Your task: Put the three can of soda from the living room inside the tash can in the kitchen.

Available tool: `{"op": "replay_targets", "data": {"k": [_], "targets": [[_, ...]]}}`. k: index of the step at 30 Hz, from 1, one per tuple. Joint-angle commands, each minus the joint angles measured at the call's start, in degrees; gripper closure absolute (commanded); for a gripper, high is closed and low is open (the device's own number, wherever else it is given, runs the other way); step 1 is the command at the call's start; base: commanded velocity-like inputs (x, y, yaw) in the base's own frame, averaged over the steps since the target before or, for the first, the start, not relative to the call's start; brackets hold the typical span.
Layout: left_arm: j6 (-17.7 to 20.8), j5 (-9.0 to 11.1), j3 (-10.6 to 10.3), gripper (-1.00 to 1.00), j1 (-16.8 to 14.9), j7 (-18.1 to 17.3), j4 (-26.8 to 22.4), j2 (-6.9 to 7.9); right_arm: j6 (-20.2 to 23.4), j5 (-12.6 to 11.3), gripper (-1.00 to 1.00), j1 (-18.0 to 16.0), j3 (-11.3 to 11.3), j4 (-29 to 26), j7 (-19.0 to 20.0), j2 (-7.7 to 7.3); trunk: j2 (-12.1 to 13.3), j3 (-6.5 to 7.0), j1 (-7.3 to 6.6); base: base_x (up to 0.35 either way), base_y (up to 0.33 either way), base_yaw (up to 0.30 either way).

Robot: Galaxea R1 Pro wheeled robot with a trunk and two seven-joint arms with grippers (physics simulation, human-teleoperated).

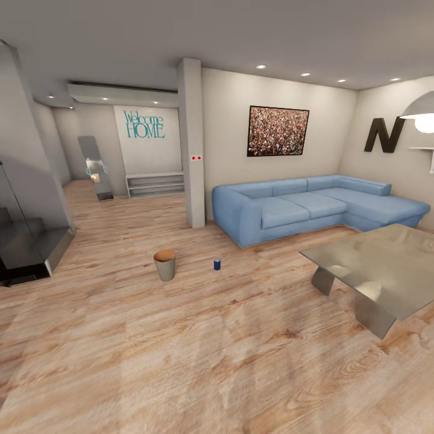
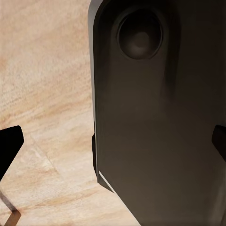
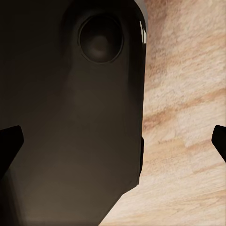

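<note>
In the head view I look across the living room's pale plank floor. The tash can (image 1: 164,265), grey with a tan rim, stands upright on the floor. A dark blue can of soda (image 1: 217,263) stands several can-widths to the right of the bin, apart from it. In the left wrist view my left gripper (image 2: 113,143) is open, its dark fingertips (image 2: 9,147) spread wide with nothing between them. My right gripper (image 3: 113,141) is open the same way, fingertips (image 3: 219,140) far apart. Both hang beside a dark part of my own body over the floor.
A light blue corner sofa (image 1: 313,205) lines the far wall under a black N (image 1: 383,135). A grey low table (image 1: 386,265) stands at the right. A grey pillar (image 1: 191,144) divides the room from a hallway. A dark stair base (image 1: 27,247) sits at the left.
</note>
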Motion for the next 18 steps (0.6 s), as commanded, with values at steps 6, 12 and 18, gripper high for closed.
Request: {"op": "replay_targets", "data": {"k": [6,12,18], "targets": [[0.0,0.0,0.0,-1.00,0.0,0.0,0.0,0.00,0.0,0.0,-1.00,0.0,0.0,0.0,0.0,0.00,0.0,0.00,0.00,0.000,0.000,0.000],[0.0,0.0,0.0,-1.00,0.0,0.0,0.0,0.00,0.0,0.0,-1.00,0.0,0.0,0.0,0.0,0.00,0.0,0.00,0.00,0.000,0.000,0.000],[0.0,0.0,0.0,-1.00,0.0,0.0,0.0,0.00,0.0,0.0,-1.00,0.0,0.0,0.0,0.0,0.00,0.0,0.00,0.00,0.000,0.000,0.000]]}}
